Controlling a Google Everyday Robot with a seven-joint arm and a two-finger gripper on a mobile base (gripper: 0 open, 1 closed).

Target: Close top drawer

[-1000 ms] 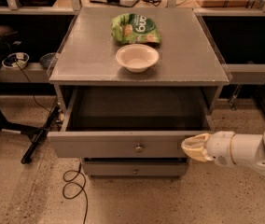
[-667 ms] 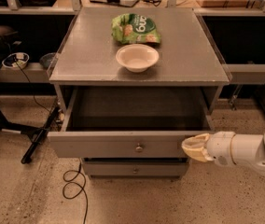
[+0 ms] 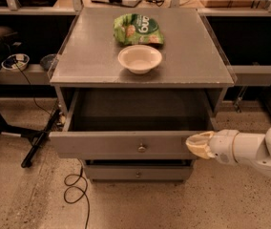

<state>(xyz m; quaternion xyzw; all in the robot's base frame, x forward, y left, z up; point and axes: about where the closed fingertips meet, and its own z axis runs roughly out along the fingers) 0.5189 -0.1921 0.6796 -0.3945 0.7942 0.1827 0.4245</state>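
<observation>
The top drawer (image 3: 116,144) stands pulled out from the cabinet, its deep box open to view and nothing seen inside. Against the right end of its long flat front lie the fingers (image 3: 198,142) of the one gripper (image 3: 197,146). They are pressed together into a single tan tip with no gap showing and nothing held between them. The tip touches the drawer front at about the height of its one small round knob (image 3: 142,148), which sits at the centre, well to the left of the tip. Behind the gripper a single white arm (image 3: 252,149) runs off to the right edge of the view.

Below the open drawer one narrower grey drawer front (image 3: 111,172) shows, shut, with one knob (image 3: 137,174) of its own, so two drawer fronts and two knobs are in view. Above, the grey tabletop (image 3: 188,66) carries two things: one pale bowl (image 3: 140,58), upright near the front middle, and one green snack bag (image 3: 138,29) lying just behind it. On the speckled floor (image 3: 26,199) left of the cabinet one black cable (image 3: 76,191) lies looped.
</observation>
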